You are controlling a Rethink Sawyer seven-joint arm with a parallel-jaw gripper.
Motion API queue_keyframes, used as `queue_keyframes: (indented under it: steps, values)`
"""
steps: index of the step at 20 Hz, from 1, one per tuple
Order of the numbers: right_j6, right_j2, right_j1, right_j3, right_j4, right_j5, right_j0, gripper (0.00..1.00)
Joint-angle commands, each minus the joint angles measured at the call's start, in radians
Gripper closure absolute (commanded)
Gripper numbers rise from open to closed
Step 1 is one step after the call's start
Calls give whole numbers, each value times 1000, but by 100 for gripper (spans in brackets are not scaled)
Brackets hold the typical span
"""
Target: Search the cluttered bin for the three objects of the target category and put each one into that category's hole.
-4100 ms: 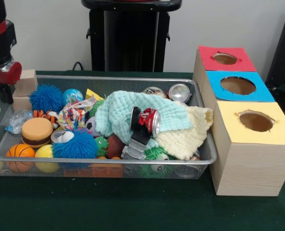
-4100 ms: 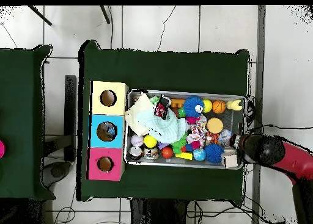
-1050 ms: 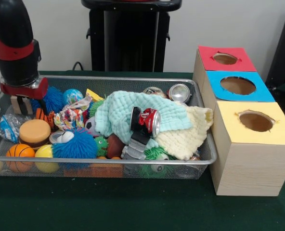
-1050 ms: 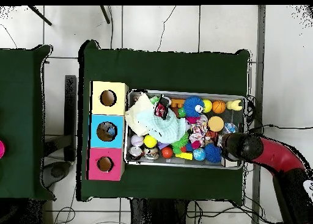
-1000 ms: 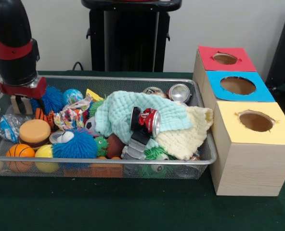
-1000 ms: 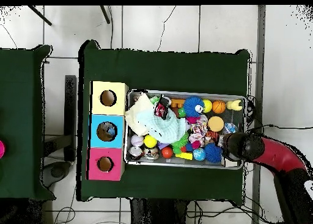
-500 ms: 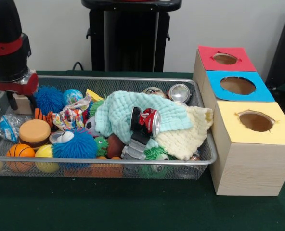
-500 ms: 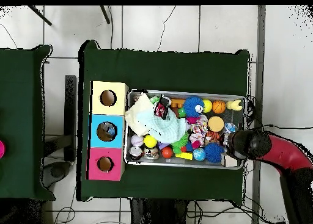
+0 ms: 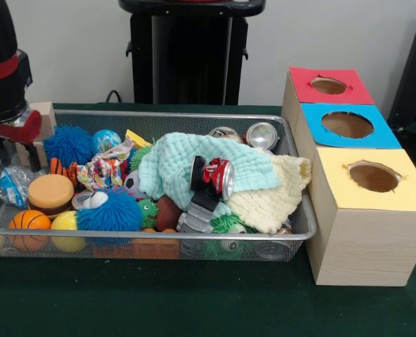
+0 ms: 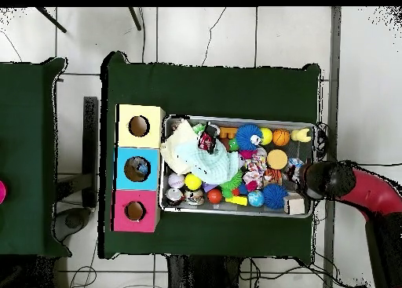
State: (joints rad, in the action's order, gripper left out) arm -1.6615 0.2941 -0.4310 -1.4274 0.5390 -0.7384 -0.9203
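The cluttered bin (image 9: 194, 116) of silver mesh is full of balls, toys, cloths and cans; it also shows in the overhead view (image 10: 235, 118). The hole (image 9: 347, 124) in the blue-topped box is the middle of three; from overhead (image 10: 137, 169) it lies left of the bin. My gripper (image 9: 17, 153) hangs at the bin's left end, its dark fingers (image 9: 34, 156) apart over a clear plastic packet (image 9: 22, 151); whether they touch it I cannot tell. In the overhead view the gripper (image 10: 314, 180) is at the bin's right end. A red can (image 9: 218, 175) lies on a mint cloth (image 9: 173, 165).
Red-topped (image 9: 329, 86) and yellow-topped (image 9: 373, 177) boxes flank the blue one. Two silver cans (image 9: 262, 135) lie at the bin's back right. Two pale wooden blocks (image 9: 45, 119), a blue spiky ball (image 9: 67, 144) and a burger toy (image 9: 53, 191) sit near the gripper.
The gripper has moved towards the bin's left end in the front view (right in the overhead view). The second wooden block behind it has come into sight. The bin's contents have not moved.
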Motion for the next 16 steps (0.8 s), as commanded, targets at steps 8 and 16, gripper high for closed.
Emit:
queue_keyframes:
  steps: [8,16]
  values:
    - [190,130,92,181,-60,-156,10,0]
    - [174,133,92,198,-52,-159,26,0]
